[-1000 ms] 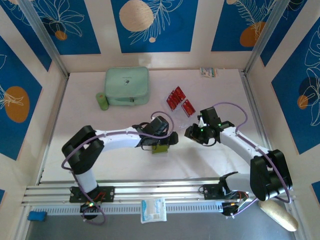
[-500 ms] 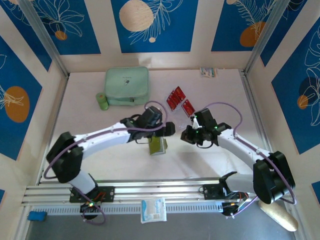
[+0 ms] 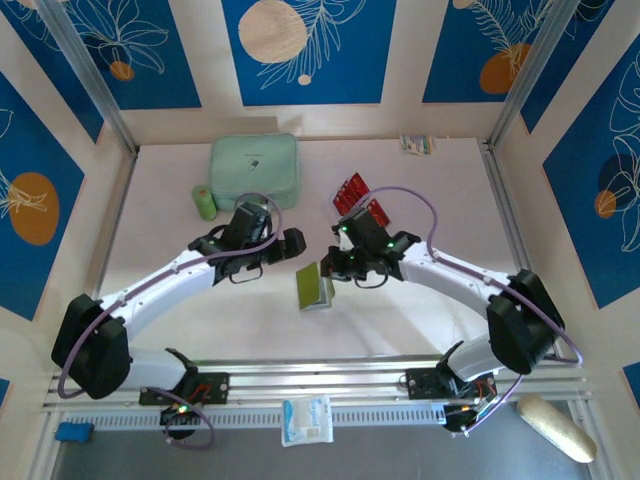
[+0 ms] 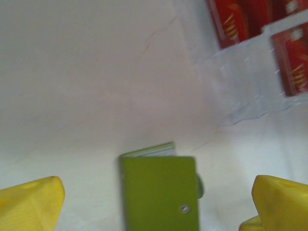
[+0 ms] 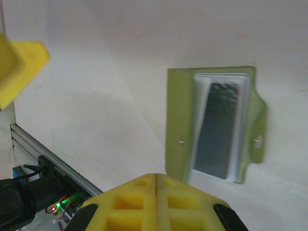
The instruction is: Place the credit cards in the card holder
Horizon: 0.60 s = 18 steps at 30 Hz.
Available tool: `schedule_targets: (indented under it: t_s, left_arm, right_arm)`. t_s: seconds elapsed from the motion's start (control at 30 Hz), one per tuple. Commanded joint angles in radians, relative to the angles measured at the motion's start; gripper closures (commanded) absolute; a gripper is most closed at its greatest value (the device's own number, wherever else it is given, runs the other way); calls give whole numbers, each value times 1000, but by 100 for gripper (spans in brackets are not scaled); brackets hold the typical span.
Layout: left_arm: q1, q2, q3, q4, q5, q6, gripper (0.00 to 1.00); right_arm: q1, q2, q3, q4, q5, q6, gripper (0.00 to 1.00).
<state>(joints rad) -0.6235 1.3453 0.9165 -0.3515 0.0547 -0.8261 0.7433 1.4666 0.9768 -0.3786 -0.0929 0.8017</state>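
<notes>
The olive-green card holder (image 3: 315, 287) lies on the white table between my two grippers, its flap lifted a little. In the right wrist view the card holder (image 5: 211, 125) shows a pale inside with a dark panel. Red credit cards (image 3: 350, 192) sit in a clear plastic tray (image 3: 372, 232) behind it. My left gripper (image 3: 290, 247) is open just left of the holder, and nothing lies between its yellow fingers (image 4: 29, 204). The red cards (image 4: 236, 21) lie further off. My right gripper (image 3: 335, 265) is shut on nothing, its pads (image 5: 156, 192) pressed together near the holder's edge.
A mint-green zip case (image 3: 255, 172) and a small green cylinder (image 3: 205, 203) stand at the back left. A small packet (image 3: 417, 144) lies by the back wall. The aluminium rail (image 3: 300, 385) runs along the near edge.
My left gripper has drawn back up and to the left, off the card holder, still open. My right arm has swung left towards the holder and its jaws have shut.
</notes>
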Motion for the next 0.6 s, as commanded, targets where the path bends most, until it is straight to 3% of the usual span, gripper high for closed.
schedule_targets:
  t_s: [0.0,0.57]
  left_arm:
    - [7,47,-11,-61,56,68,0]
    - [-17,73,-30,-107,-36,194,0]
  right_arm:
    - [35,49,50,-3,8,2,100]
    - [54,151,-82,60,81,46,100]
